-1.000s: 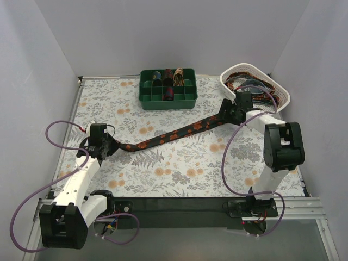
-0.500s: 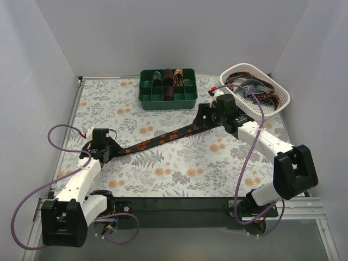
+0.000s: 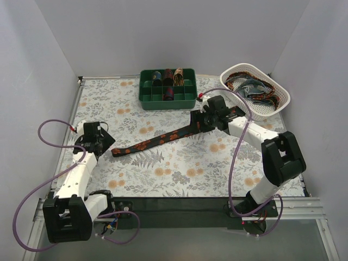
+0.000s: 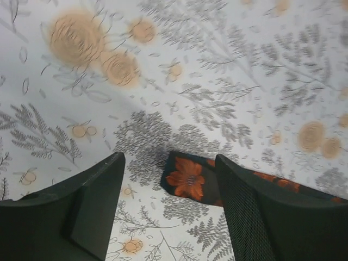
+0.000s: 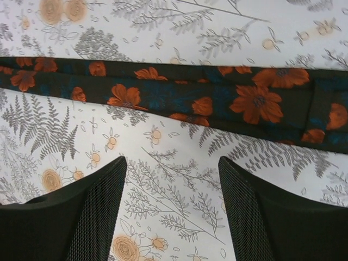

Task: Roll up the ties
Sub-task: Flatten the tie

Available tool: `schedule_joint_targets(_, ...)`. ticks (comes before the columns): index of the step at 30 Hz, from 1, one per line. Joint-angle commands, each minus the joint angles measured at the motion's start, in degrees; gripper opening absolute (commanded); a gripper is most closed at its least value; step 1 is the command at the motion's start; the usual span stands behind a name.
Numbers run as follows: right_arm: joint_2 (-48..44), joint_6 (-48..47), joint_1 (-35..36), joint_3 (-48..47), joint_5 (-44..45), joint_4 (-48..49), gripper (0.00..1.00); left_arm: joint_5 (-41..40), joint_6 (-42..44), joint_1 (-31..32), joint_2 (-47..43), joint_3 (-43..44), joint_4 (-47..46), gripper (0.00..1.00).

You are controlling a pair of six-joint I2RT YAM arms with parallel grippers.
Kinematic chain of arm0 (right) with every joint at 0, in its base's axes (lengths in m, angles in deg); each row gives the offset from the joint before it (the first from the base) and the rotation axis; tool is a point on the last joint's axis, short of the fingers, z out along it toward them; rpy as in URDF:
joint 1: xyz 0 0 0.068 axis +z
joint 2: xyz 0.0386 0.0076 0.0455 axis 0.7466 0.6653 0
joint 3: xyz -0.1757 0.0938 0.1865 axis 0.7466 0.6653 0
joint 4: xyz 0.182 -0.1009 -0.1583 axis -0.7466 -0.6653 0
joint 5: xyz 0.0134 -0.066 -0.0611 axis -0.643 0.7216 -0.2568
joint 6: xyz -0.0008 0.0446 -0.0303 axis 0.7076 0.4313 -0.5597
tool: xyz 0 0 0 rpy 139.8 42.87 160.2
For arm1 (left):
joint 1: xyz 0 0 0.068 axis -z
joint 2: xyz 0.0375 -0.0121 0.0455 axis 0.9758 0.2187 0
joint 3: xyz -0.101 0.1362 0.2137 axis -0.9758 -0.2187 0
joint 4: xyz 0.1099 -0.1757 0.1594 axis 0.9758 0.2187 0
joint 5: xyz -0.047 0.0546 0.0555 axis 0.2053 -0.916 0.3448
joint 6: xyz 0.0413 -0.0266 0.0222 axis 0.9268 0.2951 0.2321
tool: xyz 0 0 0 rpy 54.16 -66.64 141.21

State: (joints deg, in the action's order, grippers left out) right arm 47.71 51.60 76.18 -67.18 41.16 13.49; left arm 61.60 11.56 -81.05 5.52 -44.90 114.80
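Note:
A dark tie (image 3: 163,137) with orange-red flowers lies flat in a diagonal across the floral tablecloth. My left gripper (image 3: 106,142) is open just left of its narrow end. In the left wrist view that narrow end (image 4: 187,178) rests on the cloth between and just beyond the spread fingers (image 4: 98,206), touching neither. My right gripper (image 3: 204,118) hovers by the tie's middle, also open. In the right wrist view the tie (image 5: 179,92) runs across beyond the fingertips, and only tablecloth shows between them.
A green compartment tray (image 3: 167,103) at the back centre holds rolled ties (image 3: 167,76). A white basket (image 3: 228,73) at the back right holds loose ties (image 3: 255,89). Purple cables loop beside both arms.
My left gripper has opened, let go of the tie's narrow end and drawn back to the left. The right arm has swung left from beside the basket to the tie's middle.

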Motion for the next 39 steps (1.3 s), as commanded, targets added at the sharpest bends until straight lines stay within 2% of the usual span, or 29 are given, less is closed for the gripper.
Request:
schedule_joint_targets(1, 1.66, -5.05, 1.47, -5.46, -5.61, -1.81, 0.63, 3.42, 5.94, -0.19, -1.3, 7.5, 0.86, 0.63)
schedule_joint_targets(4, 4.38, -6.72, 3.4, -6.78, -8.24, -2.61, 0.61, 8.36, 10.77, -0.01, -0.6, 10.58, 1.75, 0.64)
schedule_joint_targets(6, 6.31, -7.6, 4.63, -7.14, -9.92, -2.78, 0.6, 15.81, 15.42, 0.34, -0.25, 10.85, 1.05, 0.67)
schedule_joint_targets(9, 8.25, -8.04, 6.48, -6.96, -11.77, -2.78, 0.59, 19.88, 22.53, 3.5, 0.89, 10.68, -1.41, 0.71)
schedule_joint_targets(11, 8.52, -8.04, 6.75, -6.79, -12.91, -2.78, 0.58, 17.79, 27.37, 11.48, 1.77, 10.68, -3.51, 0.75)
schedule_joint_targets(13, 8.08, -9.26, 6.84, -6.35, -13.26, -2.87, 0.58, 12.79, 35.98, 18.93, 3.7, 10.5, -5.36, 0.76)
schedule_joint_targets(14, 7.82, -9.79, 6.84, -6.0, -13.18, -2.78, 0.59, 12.68, 38.62, 20.28, 4.67, 10.67, -5.63, 0.77)
schedule_joint_targets(19, 4.92, -11.82, 6.75, -3.63, -12.74, -4.45, 0.7, 18.99, 50.83, 21.52, 12.13, 12.34, -5.89, 0.79)
schedule_joint_targets(23, 2.29, -12.61, 6.84, -0.9, -12.3, -4.98, 0.8, 20.24, 57.17, 21.79, 15.74, 13.05, -6.6, 0.79)
schedule_joint_targets(28, -0.79, -12.88, 6.84, 1.74, -11.24, -5.33, 0.85, 23.49, 59.21, 22.84, 20.93, 14.98, -6.68, 0.79)
schedule_joint_targets(33, -2.72, -12.88, 6.84, 2.71, -10.72, -5.77, 0.86, 20.33, 61.49, 24.25, 26.02, 15.16, -6.95, 0.77)
schedule_joint_targets(39, -3.61, -13.14, 6.75, 2.97, -10.37, -6.21, 0.86, 20.06, 62.2, 24.51, 28.32, 15.42, -7.13, 0.66)
